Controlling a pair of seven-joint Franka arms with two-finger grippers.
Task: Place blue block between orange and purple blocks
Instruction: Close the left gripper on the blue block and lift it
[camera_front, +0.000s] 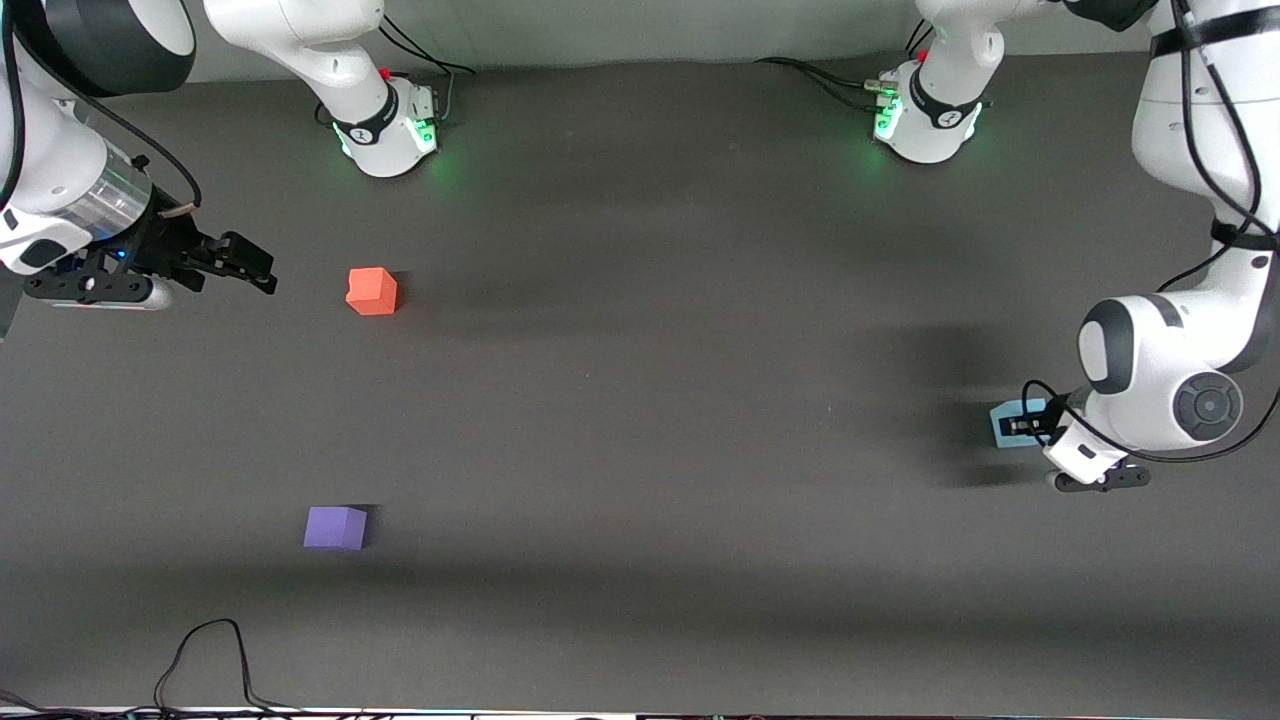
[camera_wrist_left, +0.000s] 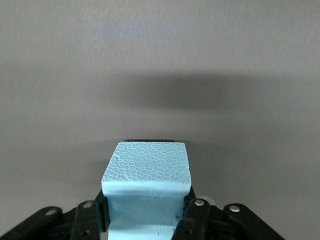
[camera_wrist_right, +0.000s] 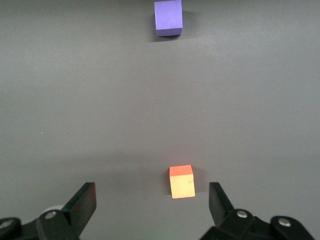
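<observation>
The light blue block (camera_front: 1012, 409) is at the left arm's end of the table, and my left gripper (camera_front: 1022, 425) is shut on it. In the left wrist view the block (camera_wrist_left: 147, 167) fills the gap between the black fingers (camera_wrist_left: 102, 207) of the left gripper (camera_wrist_left: 145, 205). The orange block (camera_front: 372, 291) sits toward the right arm's end. The purple block (camera_front: 335, 527) lies nearer the front camera than the orange one. My right gripper (camera_front: 255, 268) is open and empty in the air beside the orange block. The right wrist view shows that gripper (camera_wrist_right: 151, 195), the orange block (camera_wrist_right: 181, 181) and the purple block (camera_wrist_right: 168, 17).
The table is a dark grey mat (camera_front: 660, 400). The two arm bases (camera_front: 385, 130) (camera_front: 925, 115) stand at the edge farthest from the front camera. A black cable (camera_front: 210, 660) loops at the edge nearest that camera.
</observation>
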